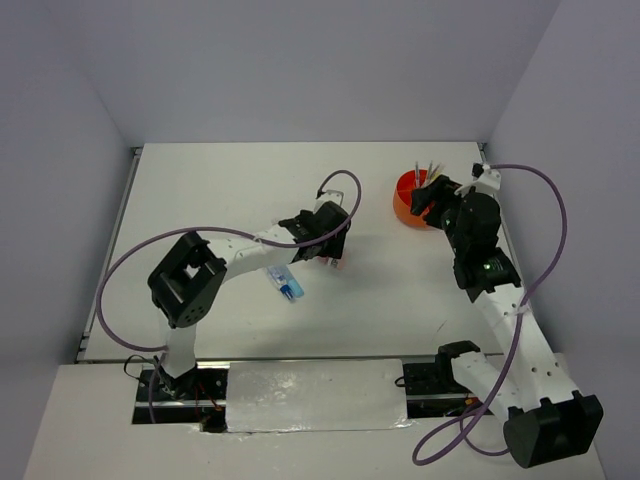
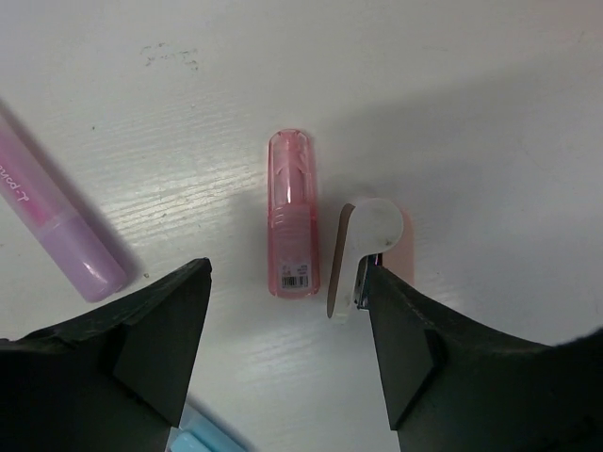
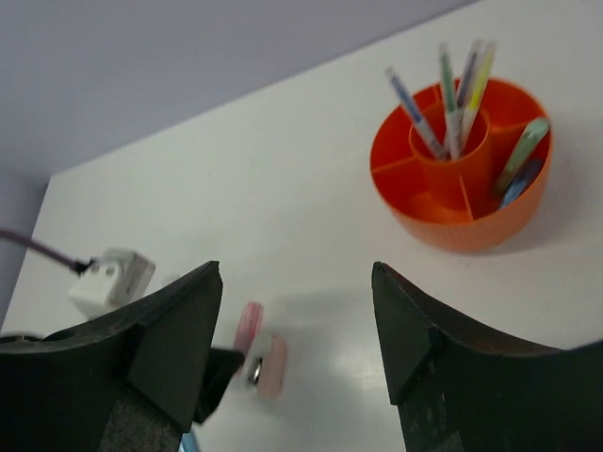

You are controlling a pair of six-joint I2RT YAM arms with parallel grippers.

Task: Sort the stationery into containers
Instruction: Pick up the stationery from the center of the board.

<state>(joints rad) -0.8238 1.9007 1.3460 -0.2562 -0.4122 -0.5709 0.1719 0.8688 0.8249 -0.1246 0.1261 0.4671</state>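
**A:** Stationery on the table (image 1: 400, 300): where does it sit?

**B:** The orange organiser (image 3: 462, 174) is far right. Thin pens stand in its central ring, and a green and a blue stick lean in one outer compartment. The right gripper (image 3: 294, 273) hangs near it, spread and empty.

**A:** And the left gripper?

**B:** The left gripper (image 2: 287, 273) is nearer the loose pieces, jaws apart, holding nothing. A clear pink stick (image 2: 293, 215) lies directly beneath, between the fingers, its long axis pointing away from the wrist. A small white-and-pink piece (image 2: 366, 254) lies just beside it, close to one finger.
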